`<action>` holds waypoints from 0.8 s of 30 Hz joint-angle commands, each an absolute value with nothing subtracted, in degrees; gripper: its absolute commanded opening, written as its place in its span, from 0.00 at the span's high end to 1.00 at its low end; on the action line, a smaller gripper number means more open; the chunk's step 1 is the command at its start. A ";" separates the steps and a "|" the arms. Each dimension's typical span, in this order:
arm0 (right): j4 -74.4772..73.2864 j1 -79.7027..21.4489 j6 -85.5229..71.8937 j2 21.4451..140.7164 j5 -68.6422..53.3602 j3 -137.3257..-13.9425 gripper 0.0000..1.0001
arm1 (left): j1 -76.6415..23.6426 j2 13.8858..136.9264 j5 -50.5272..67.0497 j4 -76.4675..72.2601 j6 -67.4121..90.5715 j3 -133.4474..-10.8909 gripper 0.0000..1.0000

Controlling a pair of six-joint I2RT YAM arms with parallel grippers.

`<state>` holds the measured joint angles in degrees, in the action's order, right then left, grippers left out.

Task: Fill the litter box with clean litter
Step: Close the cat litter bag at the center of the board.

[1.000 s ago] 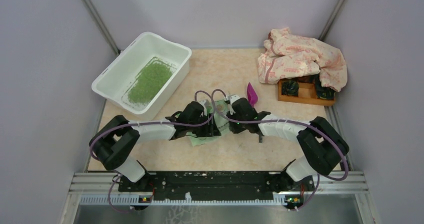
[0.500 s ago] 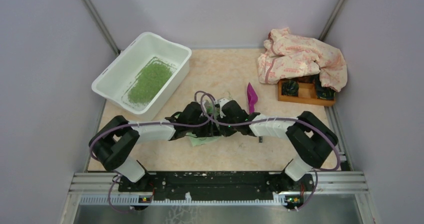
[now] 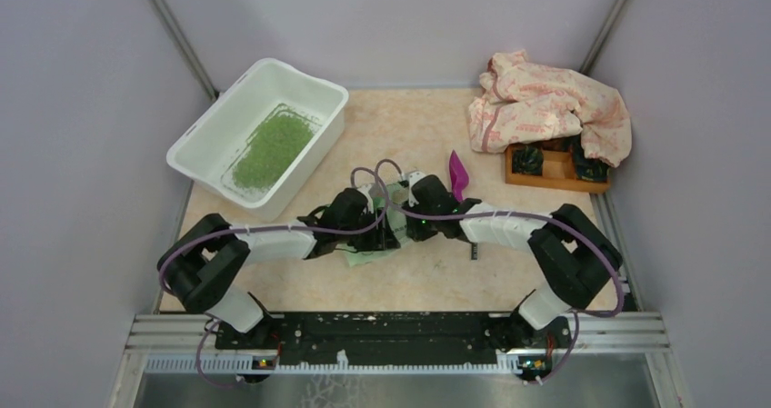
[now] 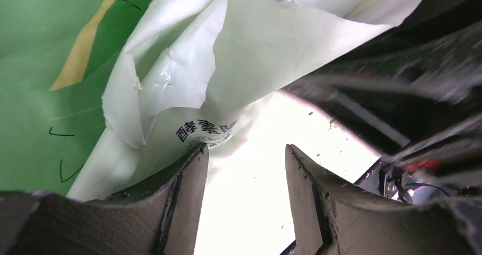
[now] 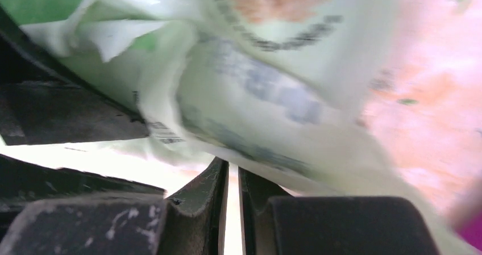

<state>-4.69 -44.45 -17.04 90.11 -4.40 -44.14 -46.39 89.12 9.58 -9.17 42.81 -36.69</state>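
The white litter box stands at the back left. A patch of green clean litter lies on its floor. A light green printed bag lies crumpled at mid-table between both grippers. My left gripper is open; one fingertip touches the bag, and only bright table shows between the fingers. My right gripper faces it. Its jaws are shut to a thin slit, with the tips pinching the bag's lower edge.
A pink scoop lies just behind the right gripper. At the back right, a crumpled pink-patterned cloth partly covers a small orange wooden tray. Grey walls enclose three sides of the table.
The right arm swung left toward the left gripper, then eased back a little. The bag has bunched up and shows less area. The left arm has barely shifted.
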 commanded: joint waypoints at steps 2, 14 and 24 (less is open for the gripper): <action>-9.68 -37.06 -14.50 84.06 -0.45 -45.19 0.88 | -46.08 89.27 6.94 -1.43 41.37 -33.82 0.40; -6.43 -34.27 -14.08 95.15 -1.75 -43.78 0.88 | -45.97 88.91 7.05 -1.56 41.42 -33.21 0.40; -12.59 -34.28 -13.94 82.83 -1.93 -45.12 0.86 | -45.53 86.79 8.39 -1.20 40.53 -34.66 0.39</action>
